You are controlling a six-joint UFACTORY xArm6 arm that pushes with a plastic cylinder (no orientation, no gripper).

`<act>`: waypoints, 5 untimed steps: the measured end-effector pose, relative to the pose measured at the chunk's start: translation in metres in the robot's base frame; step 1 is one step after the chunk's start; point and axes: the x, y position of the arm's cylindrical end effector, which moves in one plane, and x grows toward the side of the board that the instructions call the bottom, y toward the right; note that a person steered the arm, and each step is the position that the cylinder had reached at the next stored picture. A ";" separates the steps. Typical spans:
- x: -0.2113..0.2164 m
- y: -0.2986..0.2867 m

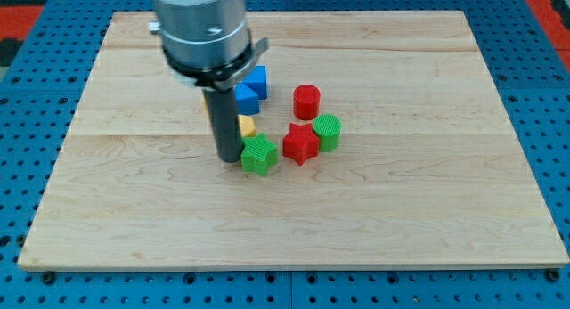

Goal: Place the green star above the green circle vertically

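Note:
The green star [259, 156] lies near the middle of the wooden board [401, 202]. The green circle [328, 132] is to its right and slightly higher, with the red star [300, 144] between them, touching the green circle. My tip [228, 158] is down on the board right at the green star's left side, touching it or nearly so. The rod rises from there to the arm's grey body at the view's top.
A red cylinder [306, 101] stands above the red star. Two blue blocks [252, 88] sit just right of the rod. A yellow block [246, 126] is partly hidden behind the rod, just above the green star.

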 end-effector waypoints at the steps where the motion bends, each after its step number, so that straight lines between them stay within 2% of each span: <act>1: -0.048 0.010; 5: -0.044 0.007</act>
